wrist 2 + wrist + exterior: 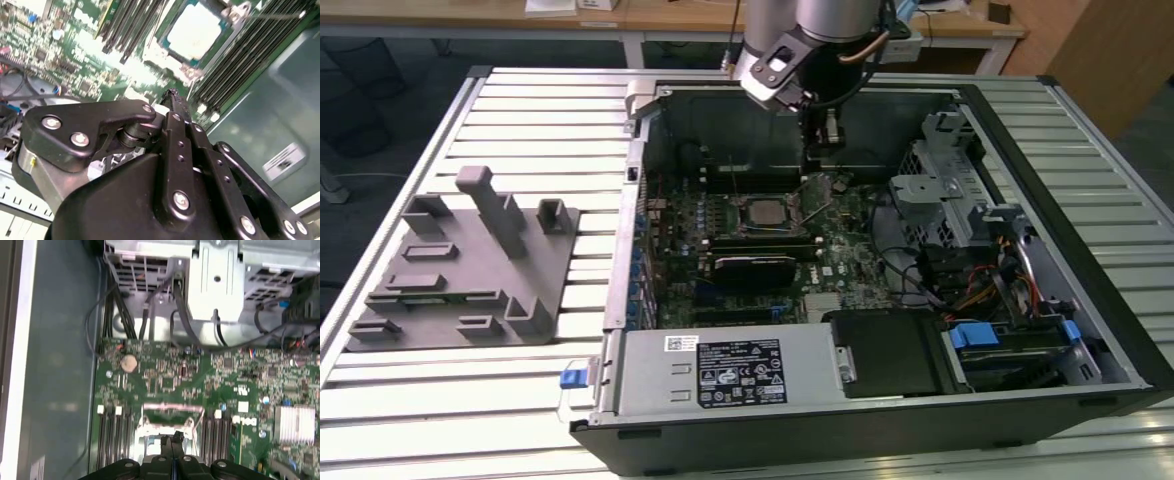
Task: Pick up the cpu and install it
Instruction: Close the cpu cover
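Note:
The cpu [761,211] lies flat in the motherboard socket inside the open computer case, its silvery top [195,30] framed by the socket's metal bracket. My gripper [818,168] hangs inside the case above the board, a little toward the back wall from the socket and apart from the cpu. In both wrist views the black fingertips [171,440] [172,99] are pressed together with nothing between them. They hover just off one edge of the socket frame [167,422].
The grey fixture [467,270] stands on the slatted table at the exterior view's left. In the case are a black heatsink block [754,270], memory slots [110,440], a drive cage with cables [947,190] and the power supply [720,370]. Case walls close in all around.

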Robot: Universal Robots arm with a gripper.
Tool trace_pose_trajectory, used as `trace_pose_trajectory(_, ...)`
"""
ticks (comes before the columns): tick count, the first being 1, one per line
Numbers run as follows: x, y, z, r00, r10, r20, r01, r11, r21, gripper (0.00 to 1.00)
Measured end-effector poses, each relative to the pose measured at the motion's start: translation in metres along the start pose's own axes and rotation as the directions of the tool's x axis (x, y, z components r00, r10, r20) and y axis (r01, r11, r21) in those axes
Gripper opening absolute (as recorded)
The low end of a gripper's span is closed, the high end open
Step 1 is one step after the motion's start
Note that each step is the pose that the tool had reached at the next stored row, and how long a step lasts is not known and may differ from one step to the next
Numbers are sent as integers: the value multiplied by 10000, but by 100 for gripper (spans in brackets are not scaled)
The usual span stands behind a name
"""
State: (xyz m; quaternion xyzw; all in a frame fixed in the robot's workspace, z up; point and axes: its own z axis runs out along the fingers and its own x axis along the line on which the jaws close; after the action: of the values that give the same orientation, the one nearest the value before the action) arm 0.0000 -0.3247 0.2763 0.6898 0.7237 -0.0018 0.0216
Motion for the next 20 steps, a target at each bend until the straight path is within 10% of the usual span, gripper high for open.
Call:
trace_pose_trajectory(13, -12, 413, 72, 10000, -8, -10, 8, 9998, 197, 11)
trace_pose_trajectory(20, -10, 470, 196, 10000, -8, -12, 9, 9997, 250, 11)
